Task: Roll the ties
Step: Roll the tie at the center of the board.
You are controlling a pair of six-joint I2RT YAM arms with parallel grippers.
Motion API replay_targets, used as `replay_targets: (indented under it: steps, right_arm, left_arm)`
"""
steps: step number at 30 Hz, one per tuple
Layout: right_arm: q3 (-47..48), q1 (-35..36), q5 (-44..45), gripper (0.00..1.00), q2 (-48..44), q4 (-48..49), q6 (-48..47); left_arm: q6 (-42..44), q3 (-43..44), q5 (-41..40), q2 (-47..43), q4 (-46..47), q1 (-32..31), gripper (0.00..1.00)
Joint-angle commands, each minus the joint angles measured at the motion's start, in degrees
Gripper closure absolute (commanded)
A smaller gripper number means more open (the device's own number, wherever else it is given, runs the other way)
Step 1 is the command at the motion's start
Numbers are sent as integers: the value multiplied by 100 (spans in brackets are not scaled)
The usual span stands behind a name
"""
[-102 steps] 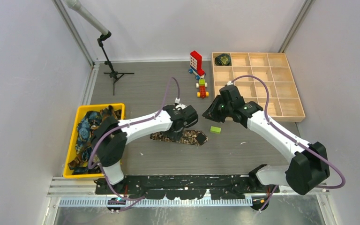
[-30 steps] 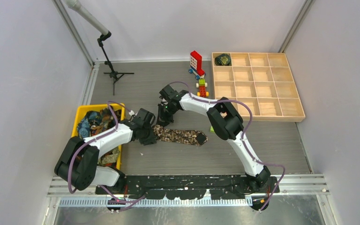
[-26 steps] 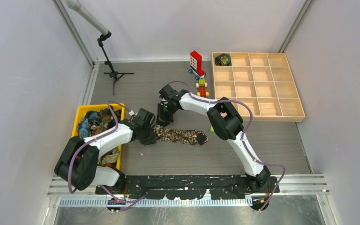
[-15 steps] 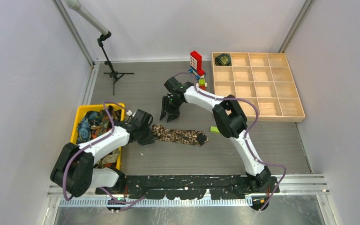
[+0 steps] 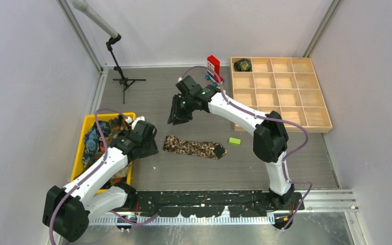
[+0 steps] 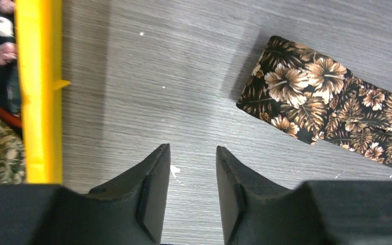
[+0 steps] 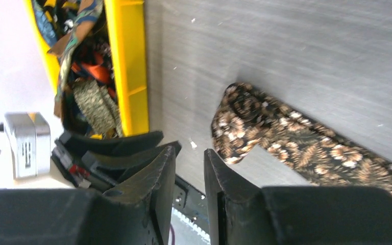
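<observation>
Overhead camera sees everything; both close, downward wrist cameras apparently share the floral tie (image 6: 332, 102).

Your table (image 5: 184, 173) is grey with a wood grain running across it, and in the left wrist view you can see small white specks (image 6: 175, 170) on it. Plain pale walls close it in: the back wall (image 5: 209, 25), the left wall (image 5: 25, 102) and the right wall (image 5: 372, 76). Metal posts stand in the far corners, one left (image 5: 80, 35), one right (image 5: 320, 30). A black tripod stand (image 5: 122, 79) sits at the far left of the table, carrying a grey pole (image 5: 94, 18). A black rail (image 5: 204, 196) runs along your near edge, with a metal plate (image 5: 209, 235) below it. The light is even and the shadows soft.
</observation>
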Motion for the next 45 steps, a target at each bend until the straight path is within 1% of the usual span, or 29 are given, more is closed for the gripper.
replay_targets:
  steps: [1, 3, 5, 8, 10, 17, 23, 32, 37, 45]
  right_arm:
    - [-350, 283, 94, 70, -269, 540, 366]
    - [-475, 358, 107, 73, -273, 683, 462]
    - [-598, 409, 111, 77, -252, 808, 536]
    - [-739, 434, 104, 80, -210, 918, 574]
    - [-837, 435, 103, 82, -180, 983, 568]
    - [-1075, 438, 96, 87, -78, 1063, 472]
    - [-1277, 441, 48, 88, -41, 1232, 461]
    - [-1558, 438, 64, 89, -53, 1313, 360]
    - [-1793, 434, 74, 90, -57, 1337, 325]
    - [-1980, 386, 138, 91, -140, 1335, 269]
  left_arm:
    - [487, 260, -252, -173, -81, 216, 54]
    - [615, 260, -114, -249, 51, 311, 49]
    - [730, 276, 4, -279, 144, 417, 47]
    - [934, 278, 175, -360, 275, 536, 41]
    - [1058, 259, 275, -432, 374, 607, 38]
    - [1239, 204, 582, -570, 607, 736, 37]
    - [1247, 159, 755, -623, 754, 740, 36]
    - [1396, -3, 1217, -519, 1104, 749, 23]
    - [1427, -31, 1299, -429, 1165, 749, 21]
    - [1434, -86, 1696, -149, 1432, 758, 20]
